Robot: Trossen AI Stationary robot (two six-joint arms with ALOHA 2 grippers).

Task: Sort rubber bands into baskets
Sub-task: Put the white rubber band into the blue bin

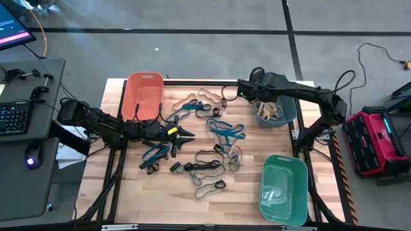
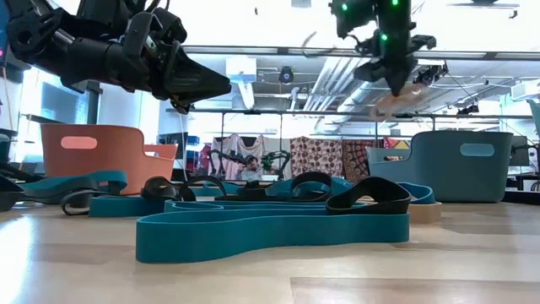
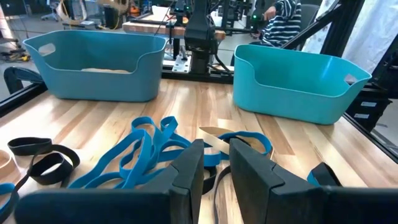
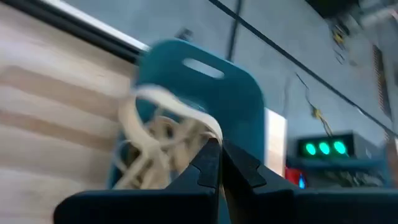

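Note:
Blue, black and tan rubber bands (image 1: 205, 141) lie tangled on the wooden table's middle. The orange basket (image 1: 142, 96) stands at the far left, the dark teal basket (image 1: 277, 112) at the far right with tan bands inside, and the green basket (image 1: 282, 189) at the near right. My right gripper (image 4: 219, 144) hangs over the dark teal basket's left part, shut on a tan rubber band (image 4: 168, 109). My left gripper (image 3: 216, 149) hovers above the pile's left side, nearly level, with a narrow gap between its fingers and nothing in it. My right gripper pinches the tan rubber band between its two fingers, at their free ends (image 4: 211, 140). The fingers slant downward toward the dark teal basket (image 4: 205, 93). The band (image 2: 396, 101) hangs in a loose loop from the fingers, lifted clear above the basket's rim.
A black frame rail runs along the table's far edge (image 1: 225, 96). A desk with a keyboard (image 1: 13, 119) stands off the table's left side, and a red device (image 1: 376, 138) lies on the floor at the right. Bare wood shows along the near edge (image 1: 160, 199).

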